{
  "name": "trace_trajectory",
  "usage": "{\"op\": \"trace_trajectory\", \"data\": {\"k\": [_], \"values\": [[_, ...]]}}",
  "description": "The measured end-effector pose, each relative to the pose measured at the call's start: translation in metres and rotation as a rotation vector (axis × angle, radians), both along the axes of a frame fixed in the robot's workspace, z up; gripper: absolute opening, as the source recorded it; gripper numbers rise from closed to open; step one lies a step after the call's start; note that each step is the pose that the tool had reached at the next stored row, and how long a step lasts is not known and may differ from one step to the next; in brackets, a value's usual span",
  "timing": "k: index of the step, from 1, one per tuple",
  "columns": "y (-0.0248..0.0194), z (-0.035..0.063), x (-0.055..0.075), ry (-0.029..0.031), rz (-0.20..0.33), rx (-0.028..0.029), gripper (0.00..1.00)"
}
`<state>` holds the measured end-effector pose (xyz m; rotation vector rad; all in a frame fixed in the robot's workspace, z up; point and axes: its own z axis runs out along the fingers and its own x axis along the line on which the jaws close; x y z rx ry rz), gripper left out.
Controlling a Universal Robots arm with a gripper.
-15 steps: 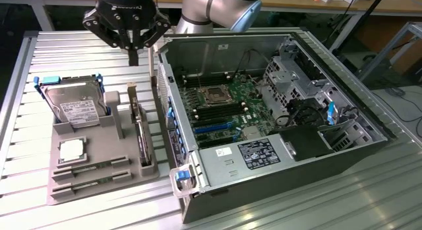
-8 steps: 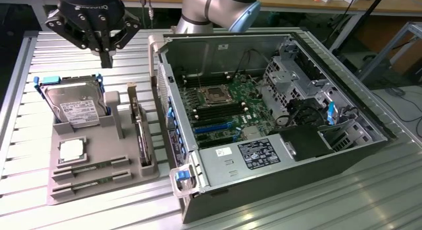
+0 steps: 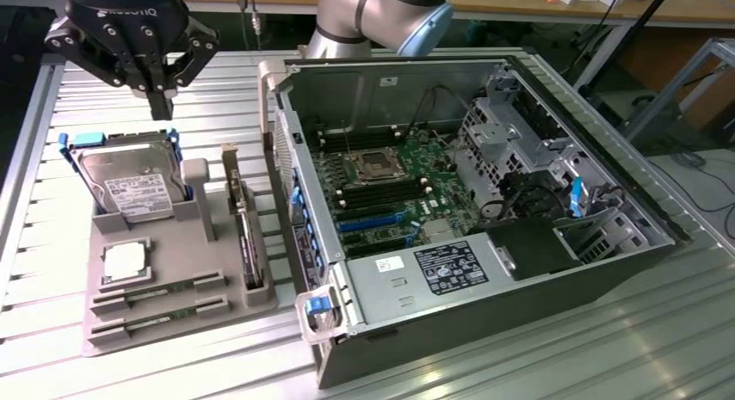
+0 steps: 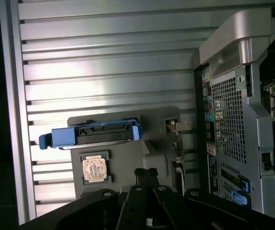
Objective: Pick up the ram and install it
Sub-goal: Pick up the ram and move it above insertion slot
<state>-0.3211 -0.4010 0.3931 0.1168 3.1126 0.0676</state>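
Observation:
Two ram sticks [image 3: 161, 291] [image 3: 161, 317] lie flat in slots at the near end of the grey holder [image 3: 195, 236], in the exterior view's lower left. My gripper [image 3: 162, 106] hangs high above the holder's far end, well away from the ram. Its fingers are shut with nothing between them. From the wrist, the shut gripper [image 4: 147, 173] looks down on the holder [image 4: 127, 163]. The open computer case [image 3: 460, 202] lies on its side to the exterior view's right, its motherboard [image 3: 385, 193] facing up.
A hard drive [image 3: 132, 181] [image 4: 96, 134] stands upright in the holder below the gripper. A processor chip [image 3: 124, 261] [image 4: 95, 169] lies flat behind the ram. An expansion card [image 3: 246, 236] stands on edge beside the case wall. Ribbed metal table [image 3: 552, 348] surrounds everything.

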Motion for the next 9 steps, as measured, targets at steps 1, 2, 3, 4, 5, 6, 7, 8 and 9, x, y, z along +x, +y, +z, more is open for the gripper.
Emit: {"op": "trace_trajectory", "data": {"k": [1,2,3,4,5,6,7,8,9], "values": [[0.0,0.0,0.0,0.0001,0.0,0.0,0.11],[0.0,0.0,0.0,0.0,0.0,0.0,0.11],[0.0,0.0,0.0,0.0,0.0,0.0,0.11],[-0.0001,0.0001,-0.001,-0.0025,0.0,0.0001,0.11],[-0.0056,-0.0002,-0.001,-0.0047,0.0,0.0012,0.11],[-0.0127,-0.0003,-0.001,-0.0045,0.0,0.0012,0.11],[-0.0234,-0.001,-0.001,-0.0046,0.0,0.0012,0.11],[-0.0335,-0.0018,-0.002,-0.0043,0.0,0.0012,0.11],[-0.0413,-0.0043,-0.002,-0.0044,0.0,0.0012,0.11]]}}
